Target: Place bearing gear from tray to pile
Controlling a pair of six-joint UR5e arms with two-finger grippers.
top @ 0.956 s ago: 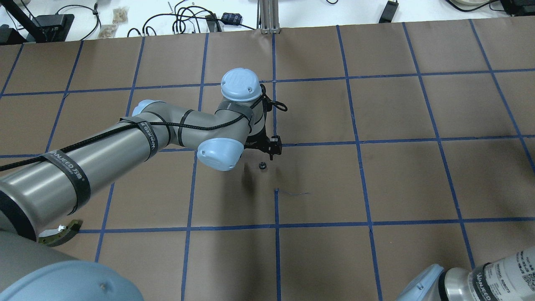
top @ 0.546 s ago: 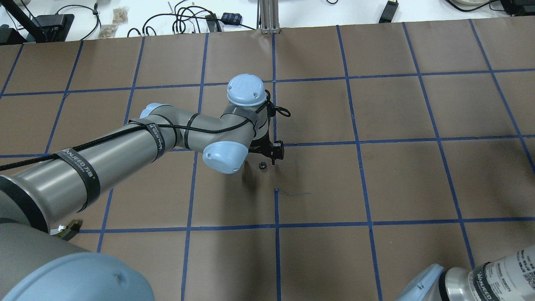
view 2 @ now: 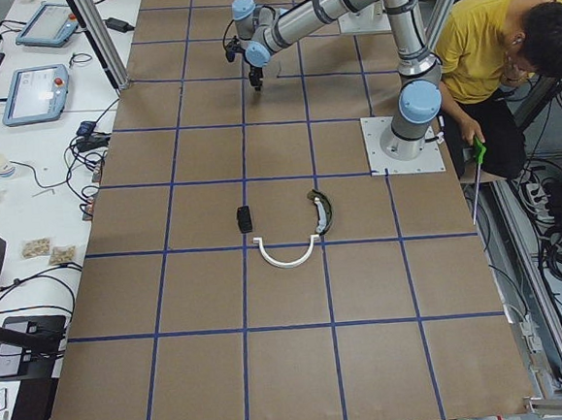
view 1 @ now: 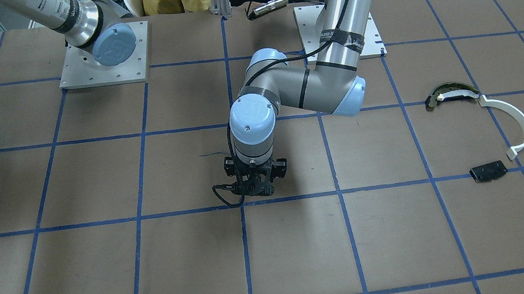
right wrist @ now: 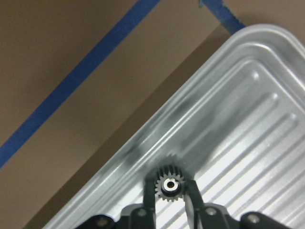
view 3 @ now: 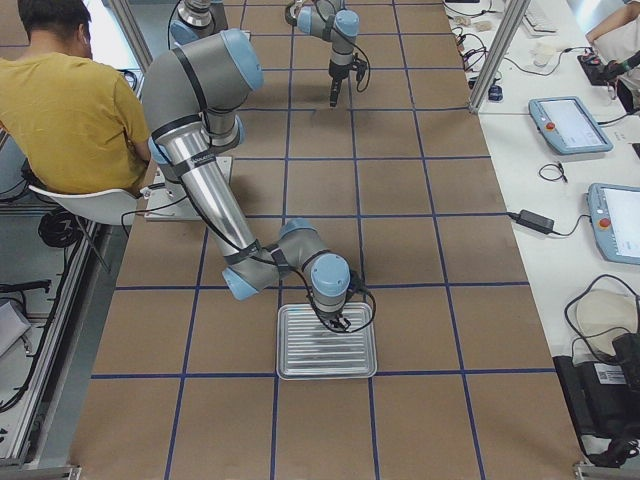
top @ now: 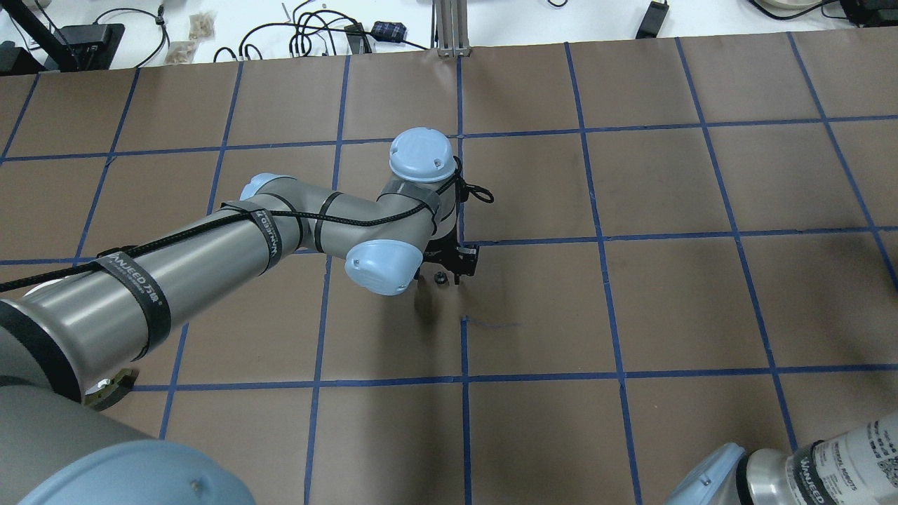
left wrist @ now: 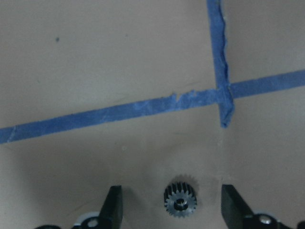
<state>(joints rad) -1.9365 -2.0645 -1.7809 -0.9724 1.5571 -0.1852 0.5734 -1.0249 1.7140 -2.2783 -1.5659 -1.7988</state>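
Note:
A small dark bearing gear (left wrist: 180, 201) lies on the brown table between the open fingers of my left gripper (left wrist: 172, 194). In the overhead view this gear (top: 440, 278) sits just under the left gripper (top: 449, 268). My right gripper (right wrist: 169, 184) is shut on a second bearing gear (right wrist: 169, 187) just above the silver tray (right wrist: 248, 95). The pile lies far to the robot's left: a white arc strip (view 1: 517, 123), a black plate (view 1: 488, 171) and a dark curved piece (view 1: 450, 93).
The tray (view 3: 300, 365) lies near the table's right end, under the right arm. A seated person in yellow (view 3: 70, 110) is behind the robot bases. Cables and tablets lie on the white bench beyond the table.
My left arm has moved right and down, and its open gripper has come from beside the gear to around it. The gear on the table has not moved.

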